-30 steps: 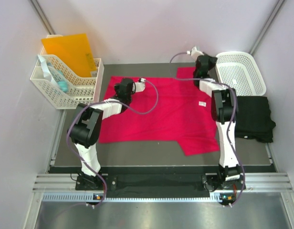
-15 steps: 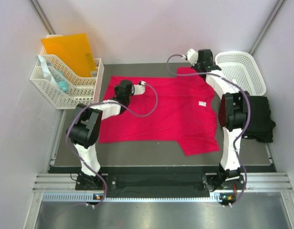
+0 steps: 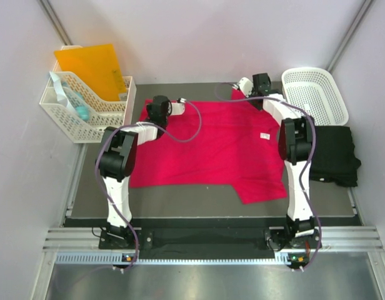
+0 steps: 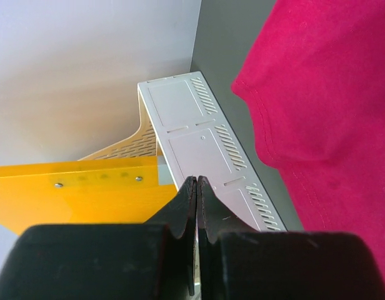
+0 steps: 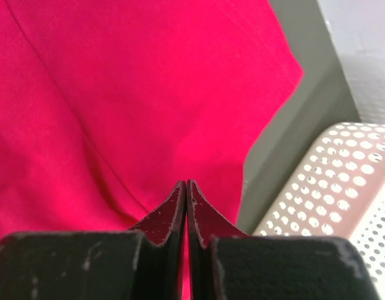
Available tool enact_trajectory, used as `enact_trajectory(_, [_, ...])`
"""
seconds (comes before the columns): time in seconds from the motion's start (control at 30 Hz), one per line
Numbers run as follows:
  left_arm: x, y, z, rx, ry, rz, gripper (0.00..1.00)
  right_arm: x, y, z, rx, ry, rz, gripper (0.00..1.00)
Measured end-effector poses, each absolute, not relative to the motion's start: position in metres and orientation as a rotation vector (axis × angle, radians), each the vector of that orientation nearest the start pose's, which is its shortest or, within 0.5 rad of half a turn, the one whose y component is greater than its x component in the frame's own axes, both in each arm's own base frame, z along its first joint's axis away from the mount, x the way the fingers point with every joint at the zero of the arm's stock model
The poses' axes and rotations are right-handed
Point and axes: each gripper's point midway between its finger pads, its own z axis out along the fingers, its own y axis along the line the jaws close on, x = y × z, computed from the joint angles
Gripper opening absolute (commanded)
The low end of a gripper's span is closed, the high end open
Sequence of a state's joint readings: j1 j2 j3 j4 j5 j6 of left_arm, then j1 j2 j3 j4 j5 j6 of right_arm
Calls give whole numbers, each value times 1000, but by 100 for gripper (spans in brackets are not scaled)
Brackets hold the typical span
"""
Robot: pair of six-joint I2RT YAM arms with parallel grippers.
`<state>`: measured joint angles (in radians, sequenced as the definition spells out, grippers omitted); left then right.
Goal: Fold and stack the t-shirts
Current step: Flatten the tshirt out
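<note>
While the red t-shirt is lying spread flat across the middle of the bench, both arms are reaching to its far edge; its long axis is running from 9 to 3 o'clock, with the hem at 9 and the small white neck label toward 3. The black t-shirt is sitting folded at the red one's 3 o'clock, by the bench's right edge, just on the near side of the white basket. The left fingers are pressed together and pinching nothing; they are hovering by the far hem corner and pointing off toward the lattice organiser and its yellow folder, so the cloth is lying at roughly their 4 o'clock. The right fingers are likewise pressed shut with no cloth visibly caught; they are hanging over the far sleeve, the shirt stretching away toward 7 o'clock. Each arm is nearer its own far corner; I'd judge both pairs are needing to spread before pinching that edge and drawing it toward 6 o'clock.
</note>
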<state>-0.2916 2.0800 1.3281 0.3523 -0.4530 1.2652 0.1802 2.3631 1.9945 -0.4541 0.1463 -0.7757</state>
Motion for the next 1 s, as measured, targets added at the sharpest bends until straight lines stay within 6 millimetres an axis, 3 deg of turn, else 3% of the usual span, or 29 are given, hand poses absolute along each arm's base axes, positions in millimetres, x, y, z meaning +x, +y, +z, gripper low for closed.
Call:
enact_trajectory(0.23, [573,-55,123,1246,1671,1084,0,610,56,37,-1093,2210,-446,0])
enact_trajectory(0.7, [578,-56,127,1237,1647,1104,0,643,52,38,-1133,2079,-586,0])
enact_trajectory(1.0, [581,-56,117,1261,1645,1125,0,670,50,38,-1144,1986,-696,0])
